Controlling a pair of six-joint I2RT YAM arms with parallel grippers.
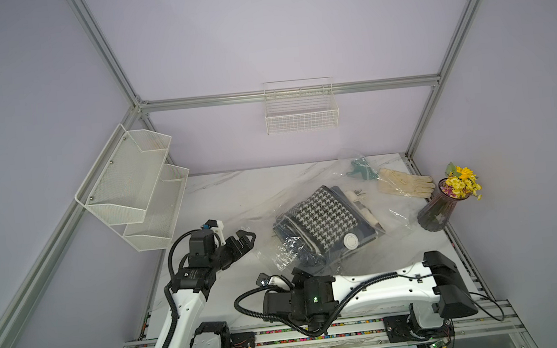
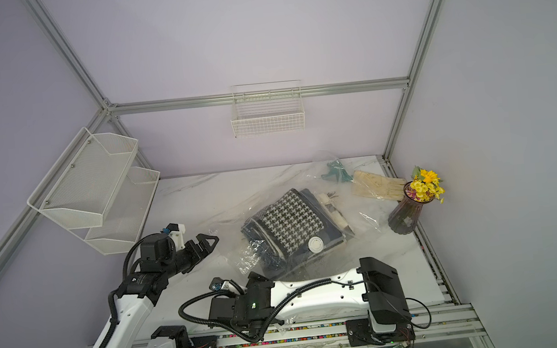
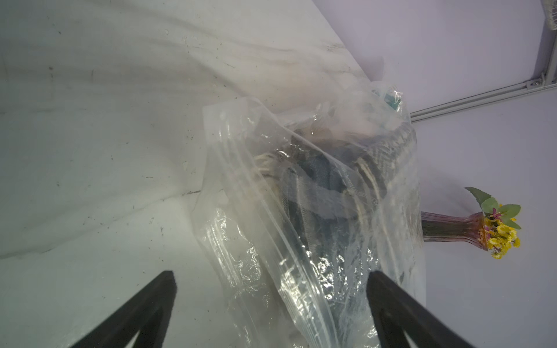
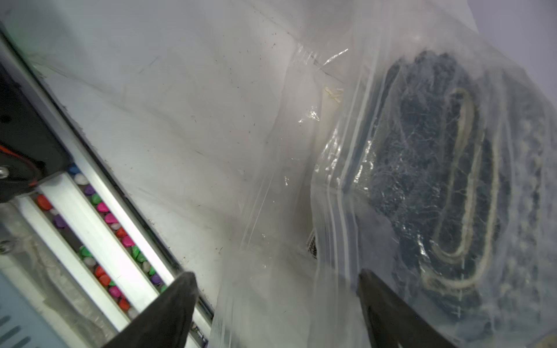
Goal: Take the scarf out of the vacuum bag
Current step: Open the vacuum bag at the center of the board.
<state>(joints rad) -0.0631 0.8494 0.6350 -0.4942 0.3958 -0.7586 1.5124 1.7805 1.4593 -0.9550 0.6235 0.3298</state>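
The white marble table (image 1: 237, 192) is closed off by walls at its back and both sides. Its far-left part lies bare, while its right side is crowded and the right arm (image 1: 377, 277) stretches across its near edge. The vacuum bag (image 1: 288, 254) sprawls over the middle of the table. Its clear film fades into the marble, so I cannot fix its long axis, but its zip strip runs along the near-left side, facing both arms. A two-tier mesh shelf (image 1: 131, 182) hangs on the left wall, above the table's left edge. The scarf (image 1: 323, 216), dark with a houndstooth panel, lies folded inside the vacuum bag, turned diagonally with one corner toward the back wall and its folded loops toward the zip strip. A wire basket (image 1: 301, 120) hangs on the back wall. The left gripper (image 1: 246, 237) hovers at the bag's left corner with its jaws spread wide and nothing in them. The right gripper (image 4: 275, 274) has its jaws well apart astride the zip-strip film, not clamped on it. A ribbed vase (image 1: 434, 215) holds yellow flowers (image 1: 462, 181) at the right edge, with cream gloves (image 1: 407, 183) beside it. A smaller clear bag (image 1: 347, 157) holds a teal item (image 1: 362, 171). The round white valve cap (image 1: 351, 242) faces up over the scarf's near corner.
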